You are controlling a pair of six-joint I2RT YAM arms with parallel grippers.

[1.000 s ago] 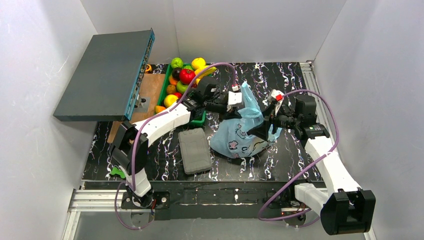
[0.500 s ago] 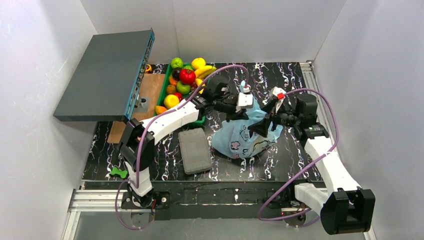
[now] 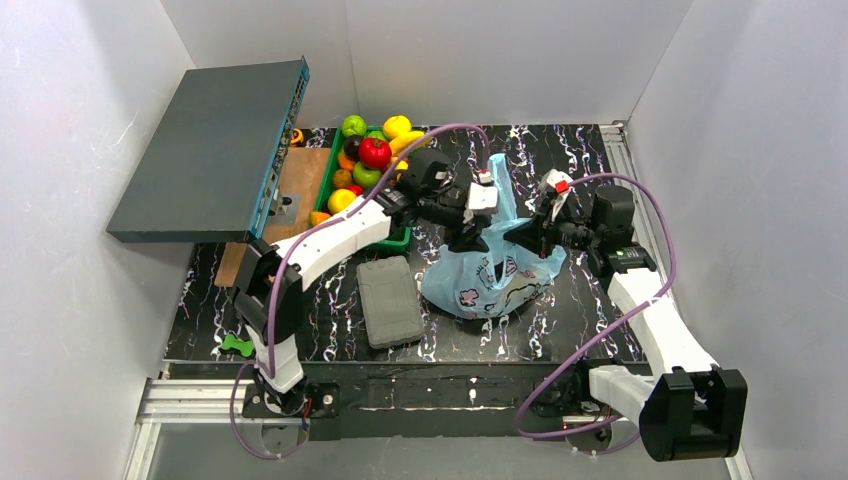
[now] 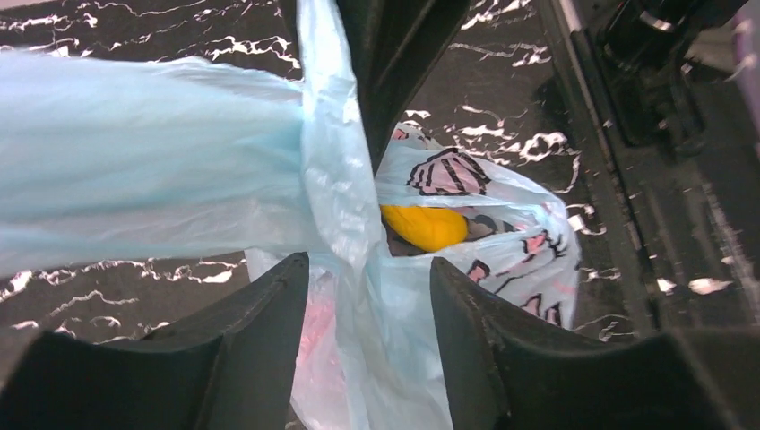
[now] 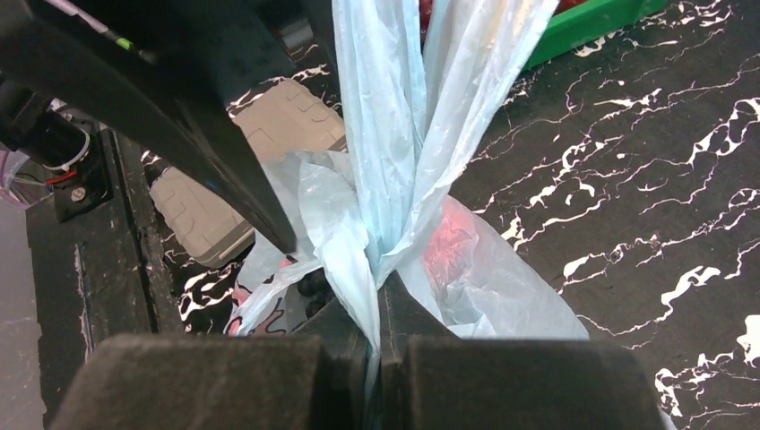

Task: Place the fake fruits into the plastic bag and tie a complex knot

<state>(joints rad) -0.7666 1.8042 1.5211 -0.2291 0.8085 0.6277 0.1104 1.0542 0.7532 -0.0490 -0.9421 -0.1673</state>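
**Right claw clamps the bag neck, left claw lets go**

Since a second ago my right claw has snapped from wide open to clenched, and my left claw has gone from clenched to released.

From the overhead camera, the plastic bag sits mid-frame on the black, white-veined table, a crinkly light-blue lump printed with cartoon faces. Both claws meet above it at the gathered top. The remaining fake fruits, glossy and round, fill the green tray in the upper middle. A grey ribbed case lies just left of the bag.

On the left wrist camera, the left claw stands about half open, and a twisted strip of the bag runs down through the gap. I cannot tell whether the plastic touches either finger. This view looks into the bag's mouth, where a smooth yellow fruit lies.

On the right wrist camera, the right claw is pinched tight on the gathered film where two strands of the bag converge. A red fruit glows through the thin plastic here. The case shows at centre left and the tray at upper right.
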